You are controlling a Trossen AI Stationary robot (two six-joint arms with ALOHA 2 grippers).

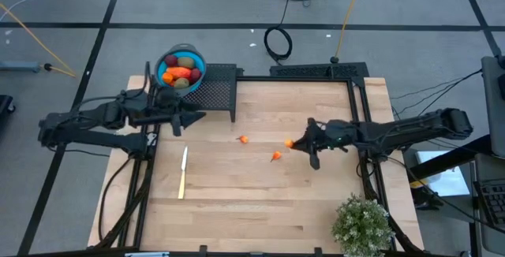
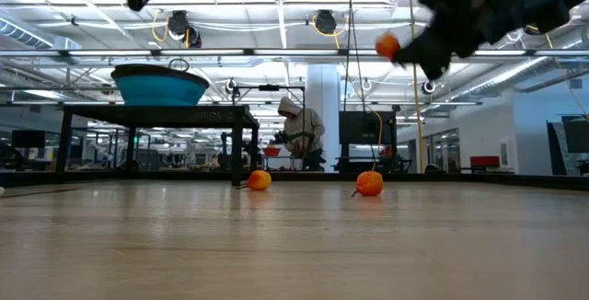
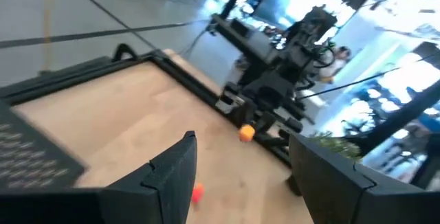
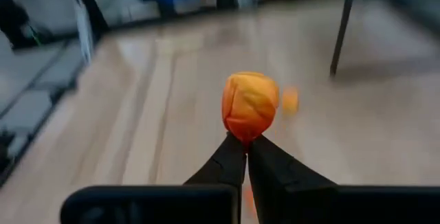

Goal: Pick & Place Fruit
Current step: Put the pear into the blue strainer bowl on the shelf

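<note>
From above, the right end effector [image 1: 297,142] hangs over the pale wooden tabletop [image 1: 260,194] with its fingers closed on a tiny round orange fruit [image 1: 289,143] at their tips; two more tiny orange fruits lie on the wood beyond those tips, one [image 1: 275,156] near and one [image 1: 243,139] farther off. The left end effector [image 1: 193,117] moves with fingers apart beside a round blue bowl [image 1: 164,61] that sits on a black mesh stand [image 1: 217,90] and holds a heap of fruit [image 1: 181,72]: dark red round pieces, olive-green ovals and an elongated red-orange one. A slim pale knife [image 1: 183,172] lies on the wood near that end effector, well apart from the right one. At tabletop height, the right end effector [image 2: 405,53] holds its orange fruit [image 2: 387,46] high in the air, with the two loose fruits [image 2: 259,179] [image 2: 369,183] resting on the wood far below it; a person [image 2: 299,134] in a pale hooded top stands in the room behind. The left wrist view shows its own two dark fingers [image 3: 172,176] spread wide with nothing between them, and the gripped fruit [image 3: 246,134] far ahead. The right wrist view shows dark fingertips [image 4: 230,162] pinched together under the orange fruit [image 4: 249,106], another orange piece [image 4: 289,101] blurred beyond it.
</note>
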